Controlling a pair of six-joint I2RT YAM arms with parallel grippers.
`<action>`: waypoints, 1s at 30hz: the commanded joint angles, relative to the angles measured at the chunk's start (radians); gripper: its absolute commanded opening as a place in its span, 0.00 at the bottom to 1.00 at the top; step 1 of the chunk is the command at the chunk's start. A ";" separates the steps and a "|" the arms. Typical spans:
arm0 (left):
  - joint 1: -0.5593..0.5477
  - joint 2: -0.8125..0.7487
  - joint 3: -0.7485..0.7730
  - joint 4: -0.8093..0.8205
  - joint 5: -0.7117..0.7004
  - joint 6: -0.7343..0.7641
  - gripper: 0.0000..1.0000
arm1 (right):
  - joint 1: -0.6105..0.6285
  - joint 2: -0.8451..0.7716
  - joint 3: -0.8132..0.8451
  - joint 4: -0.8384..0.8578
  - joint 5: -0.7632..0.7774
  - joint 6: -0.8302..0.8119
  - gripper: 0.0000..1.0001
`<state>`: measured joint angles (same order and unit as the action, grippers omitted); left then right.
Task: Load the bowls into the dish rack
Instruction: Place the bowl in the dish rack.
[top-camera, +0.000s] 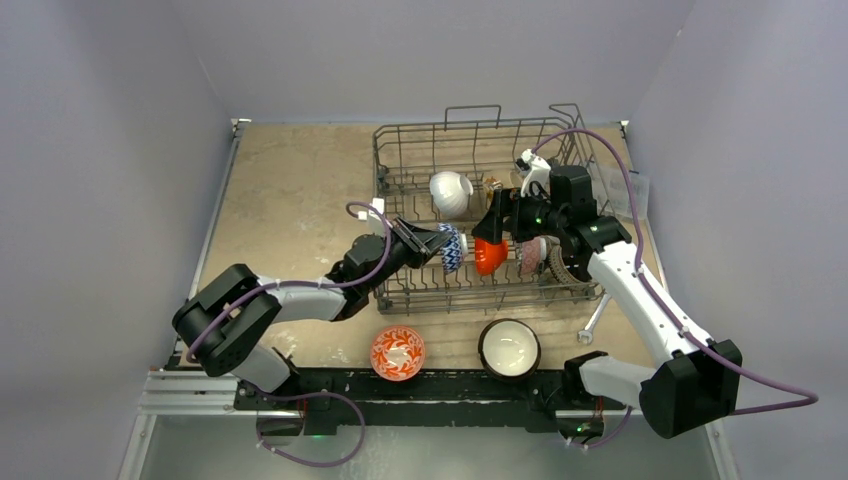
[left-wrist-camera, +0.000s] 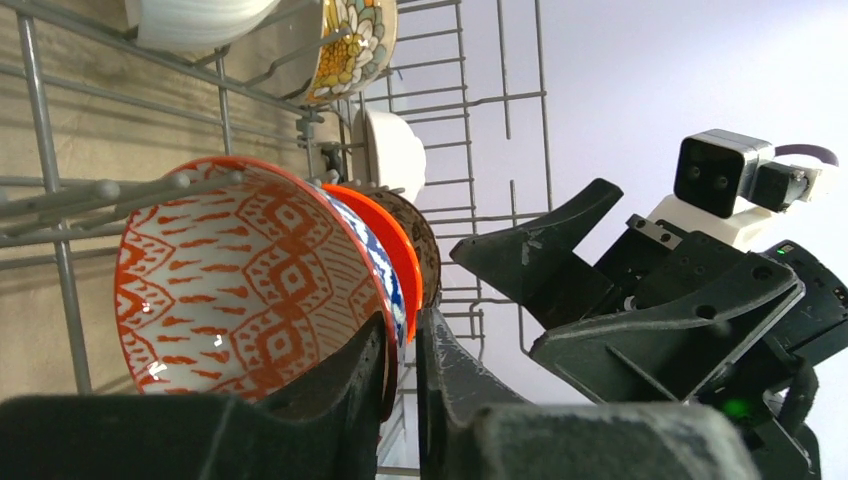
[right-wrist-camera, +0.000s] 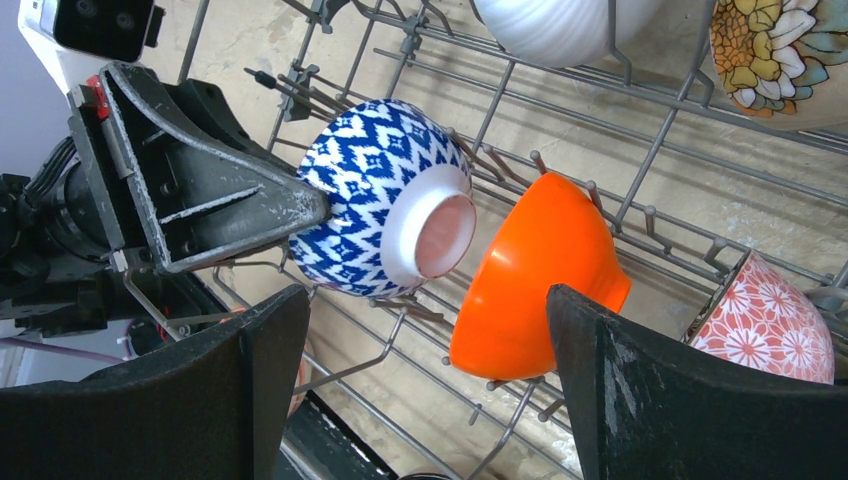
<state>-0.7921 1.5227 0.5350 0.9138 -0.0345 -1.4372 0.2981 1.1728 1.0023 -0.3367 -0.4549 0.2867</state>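
The dish rack (top-camera: 400, 215) stands mid-table. My left gripper (top-camera: 436, 241) is just starting to open at the rim of a blue-patterned bowl (top-camera: 452, 248), orange-patterned inside (left-wrist-camera: 240, 280), letting it go on edge among the tines at the rack's front left. In the right wrist view the blue-patterned bowl (right-wrist-camera: 370, 190) sits next to an orange bowl (right-wrist-camera: 540, 280) standing on the tines. My right gripper (right-wrist-camera: 425, 300) is open and empty just above the orange bowl (top-camera: 489, 256). A red-patterned bowl (top-camera: 397, 352) and a dark bowl with cream inside (top-camera: 509, 348) sit on the table in front of the rack.
In the rack are a white bowl (top-camera: 450, 192), a floral bowl (right-wrist-camera: 780, 50), a pink-patterned bowl (top-camera: 533, 255) and a brown bowl (top-camera: 562, 268). A metal tool (top-camera: 592, 322) lies right of the rack. A clear box (top-camera: 636, 192) stands at the far right.
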 joint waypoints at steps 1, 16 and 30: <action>-0.008 -0.001 0.011 -0.058 0.021 0.001 0.22 | 0.000 -0.002 0.032 0.008 0.000 -0.021 0.90; -0.010 -0.213 0.213 -0.605 -0.127 0.271 0.83 | 0.001 -0.001 0.061 -0.017 0.005 -0.036 0.91; -0.010 -0.411 0.400 -1.097 -0.406 0.601 0.83 | 0.207 0.104 0.193 -0.070 0.260 -0.049 0.87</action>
<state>-0.8055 1.2007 0.8780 -0.0132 -0.2852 -0.9672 0.4393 1.2533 1.1252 -0.3824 -0.3252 0.2607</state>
